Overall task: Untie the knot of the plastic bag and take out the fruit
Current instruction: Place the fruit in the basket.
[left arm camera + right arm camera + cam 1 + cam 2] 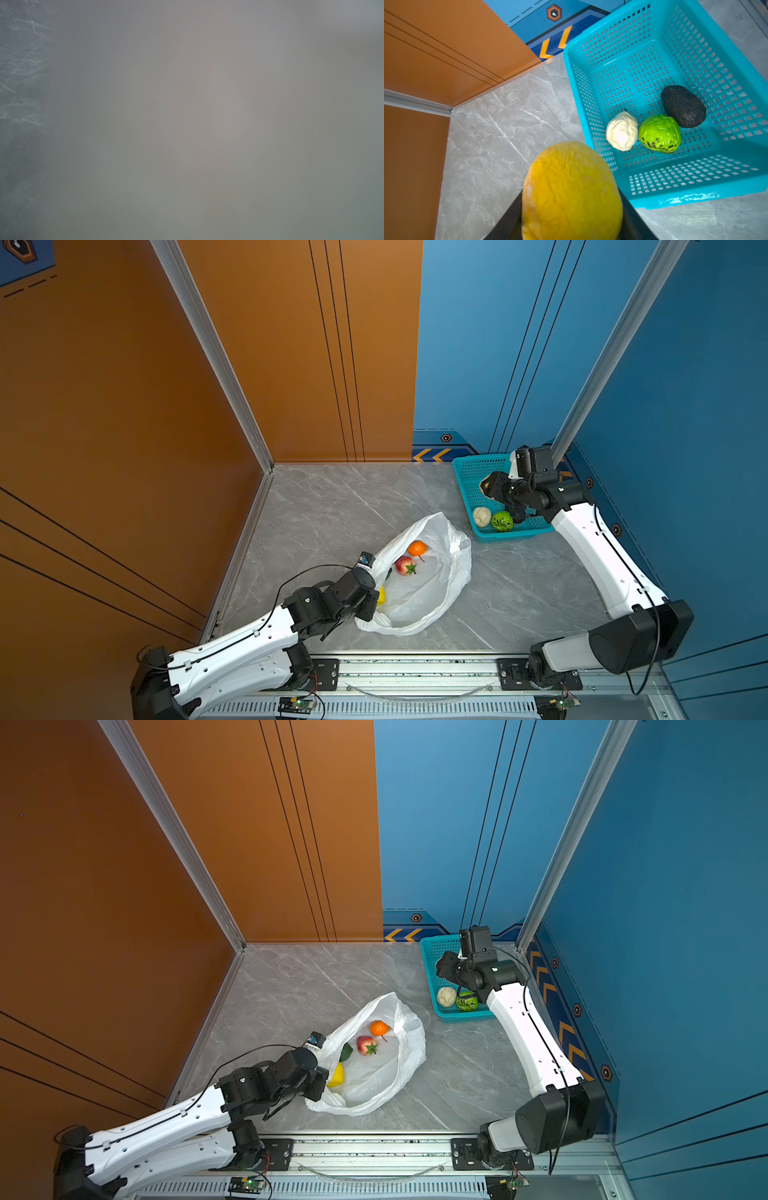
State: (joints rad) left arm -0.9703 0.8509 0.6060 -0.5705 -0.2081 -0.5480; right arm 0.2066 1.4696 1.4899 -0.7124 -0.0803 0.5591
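Over the basket (675, 176) in the tabletop's far right corner, my right jaws, half-spread, clasped the yellow fruit (571, 193), basket floor just ahead; my left jaws sat shut at the rim of the plastic bag (453, 568).

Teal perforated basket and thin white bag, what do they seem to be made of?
Teal perforated basket: likely rigid moulded plastic, glossy; its rim reflects light and the slot grid is uniform. Thin white bag: probably thin plastic film with a soft sheen; it lies crinkled and slumped.
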